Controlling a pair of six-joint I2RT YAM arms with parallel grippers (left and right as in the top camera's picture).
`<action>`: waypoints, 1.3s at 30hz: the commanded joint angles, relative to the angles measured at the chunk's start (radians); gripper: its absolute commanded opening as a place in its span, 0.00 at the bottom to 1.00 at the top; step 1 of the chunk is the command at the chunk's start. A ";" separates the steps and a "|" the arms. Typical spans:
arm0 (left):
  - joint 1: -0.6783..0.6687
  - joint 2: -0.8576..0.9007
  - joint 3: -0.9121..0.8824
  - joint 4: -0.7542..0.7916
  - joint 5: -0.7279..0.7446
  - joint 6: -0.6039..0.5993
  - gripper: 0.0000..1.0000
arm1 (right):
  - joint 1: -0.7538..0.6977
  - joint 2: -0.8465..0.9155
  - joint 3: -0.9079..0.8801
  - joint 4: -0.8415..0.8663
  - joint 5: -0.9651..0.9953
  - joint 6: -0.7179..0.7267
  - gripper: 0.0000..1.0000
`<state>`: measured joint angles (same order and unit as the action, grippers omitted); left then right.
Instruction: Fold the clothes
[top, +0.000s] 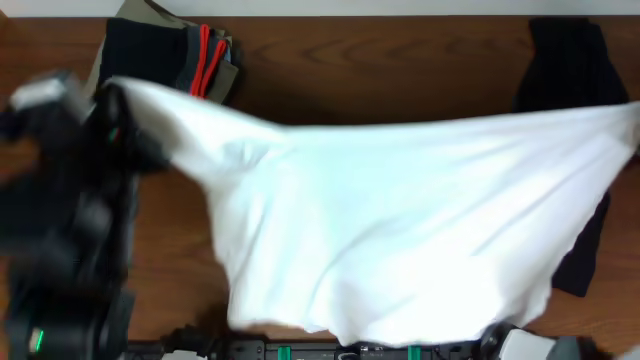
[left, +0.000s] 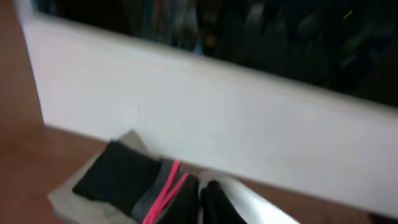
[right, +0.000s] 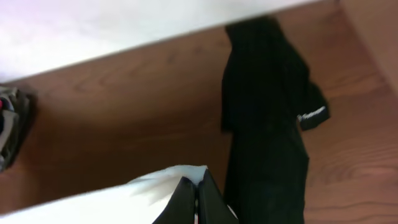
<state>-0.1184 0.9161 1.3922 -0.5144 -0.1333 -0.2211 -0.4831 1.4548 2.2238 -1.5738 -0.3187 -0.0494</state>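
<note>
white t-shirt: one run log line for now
white t-shirt | spread between both arms | left gripper shut on it | right gripper shut on it

The T-shirt (top: 400, 230) spans the table (top: 400, 80) left to right; a folded stack (top: 170, 55) lies behind its left end, another garment (top: 565, 70) partly under its right.

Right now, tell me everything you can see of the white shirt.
The white shirt is soft, thin, plain cloth; no print shows. It is stretched wide over the wooden table, its top edge pulled taut between the left gripper and the right gripper, both shut on it. The rest sags in loose wrinkles toward the near edge. Its right end overlaps a black garment.
</note>
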 joint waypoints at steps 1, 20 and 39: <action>0.006 0.105 0.006 0.022 -0.004 0.001 0.06 | 0.013 0.092 -0.002 0.003 -0.001 -0.036 0.01; 0.006 0.748 0.006 0.519 0.029 0.002 0.06 | 0.233 0.726 -0.002 0.444 -0.004 -0.025 0.01; 0.000 1.154 0.021 1.033 0.137 -0.001 0.06 | 0.325 0.981 -0.002 0.942 0.081 0.087 0.01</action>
<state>-0.1196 2.0552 1.3884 0.5056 -0.0059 -0.2211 -0.1478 2.4413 2.2185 -0.6556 -0.2680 0.0189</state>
